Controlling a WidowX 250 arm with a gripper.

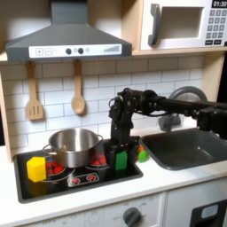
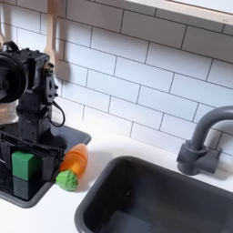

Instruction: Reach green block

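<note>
Toy kitchen scene. Gripper (image 1: 120, 146) points down over the right part of the black stovetop (image 1: 89, 182), just above the green block (image 1: 121, 160); in the second exterior view the gripper (image 2: 25, 146) sits right over the green block (image 2: 25, 165), black fingers (image 2: 11, 144) either side of its top. Contact unclear; the gripper is released. Green block stands upright on the stovetop's right edge. Orange carrot toy (image 2: 73, 165) with green tip lies just beside it on the white surface (image 2: 109, 150), between stovetop and sink (image 2: 155, 196). Steel pot (image 1: 73, 144) on the stovetop, to the first exterior view's left of the gripper. Yellow block (image 1: 35, 168) at the stovetop's left corner, well apart from the green block. Grey faucet (image 2: 202, 141) behind the sink. Two wooden utensils (image 1: 35, 93) hang on the tiled wall.
</note>
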